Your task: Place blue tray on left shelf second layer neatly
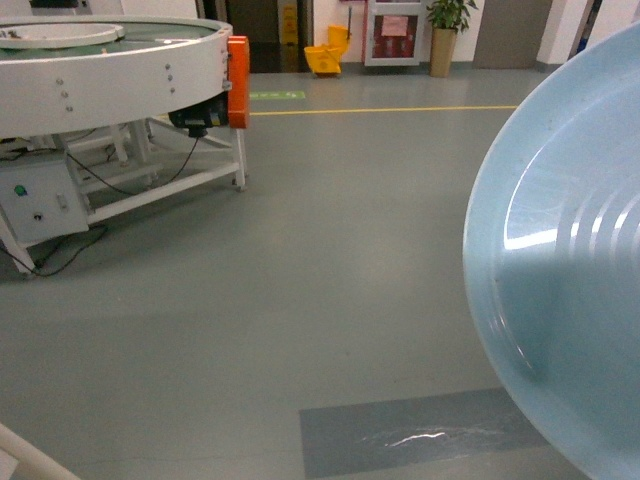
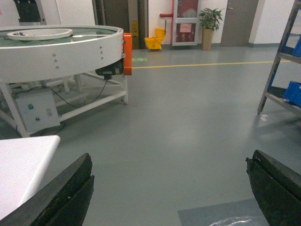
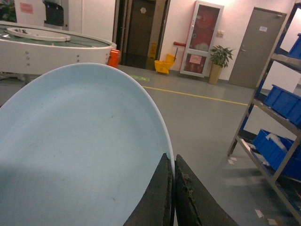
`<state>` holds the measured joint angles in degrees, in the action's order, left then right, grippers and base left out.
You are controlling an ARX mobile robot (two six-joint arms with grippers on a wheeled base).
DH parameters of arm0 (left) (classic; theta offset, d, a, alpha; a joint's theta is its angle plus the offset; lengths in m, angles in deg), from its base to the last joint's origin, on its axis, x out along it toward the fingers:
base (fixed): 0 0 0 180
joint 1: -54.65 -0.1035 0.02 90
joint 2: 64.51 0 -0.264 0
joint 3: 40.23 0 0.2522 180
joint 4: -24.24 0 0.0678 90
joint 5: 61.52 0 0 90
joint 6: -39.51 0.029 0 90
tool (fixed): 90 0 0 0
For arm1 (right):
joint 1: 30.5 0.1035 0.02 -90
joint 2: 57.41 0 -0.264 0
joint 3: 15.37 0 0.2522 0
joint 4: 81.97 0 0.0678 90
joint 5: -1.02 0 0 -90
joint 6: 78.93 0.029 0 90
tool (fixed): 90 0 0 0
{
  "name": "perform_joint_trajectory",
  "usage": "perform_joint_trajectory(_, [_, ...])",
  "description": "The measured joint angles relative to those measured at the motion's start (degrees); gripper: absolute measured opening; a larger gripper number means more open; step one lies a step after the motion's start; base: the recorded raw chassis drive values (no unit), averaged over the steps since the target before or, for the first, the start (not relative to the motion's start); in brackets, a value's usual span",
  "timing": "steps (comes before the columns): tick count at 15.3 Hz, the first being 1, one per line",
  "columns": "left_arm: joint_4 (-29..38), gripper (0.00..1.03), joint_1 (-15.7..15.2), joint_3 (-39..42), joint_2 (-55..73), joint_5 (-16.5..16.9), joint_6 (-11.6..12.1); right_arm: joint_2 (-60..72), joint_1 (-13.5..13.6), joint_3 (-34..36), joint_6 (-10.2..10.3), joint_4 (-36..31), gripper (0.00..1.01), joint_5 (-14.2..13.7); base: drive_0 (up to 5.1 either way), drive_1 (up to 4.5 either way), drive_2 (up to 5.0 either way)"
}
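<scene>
So the left gripper [image 2: 169, 188] is just hanging there with its fingers [image 2: 61, 193] spread wide, nothing between them but grey floor. The right gripper [image 3: 174, 188] is pinching the rim of the blue tray [image 3: 80, 150], fingers squeezed together. The steel shelf [image 3: 277, 136] with blue crates [image 3: 282, 101] sits at about 3 o'clock from the tray, well apart, so I'd guess the right arm swings that way.

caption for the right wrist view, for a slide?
Right claw pinching the rim of the blue tray, with the steel rack holding blue crates off to the right.
</scene>
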<state>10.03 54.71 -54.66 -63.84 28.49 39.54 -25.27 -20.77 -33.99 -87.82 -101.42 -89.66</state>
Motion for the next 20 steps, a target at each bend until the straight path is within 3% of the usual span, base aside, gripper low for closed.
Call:
perform_joint_trajectory(17, [0.2, 0.98, 0.0, 0.0, 0.0, 0.0, 0.0, 0.0, 0.0, 0.0, 0.0, 0.1, 0.02, 0.0, 0.8, 0.66, -6.7])
perform_joint_trajectory(20, [0.1, 0.98, 0.0, 0.0, 0.0, 0.0, 0.0, 0.0, 0.0, 0.0, 0.0, 0.1, 0.02, 0.0, 0.0, 3.96, -3.9])
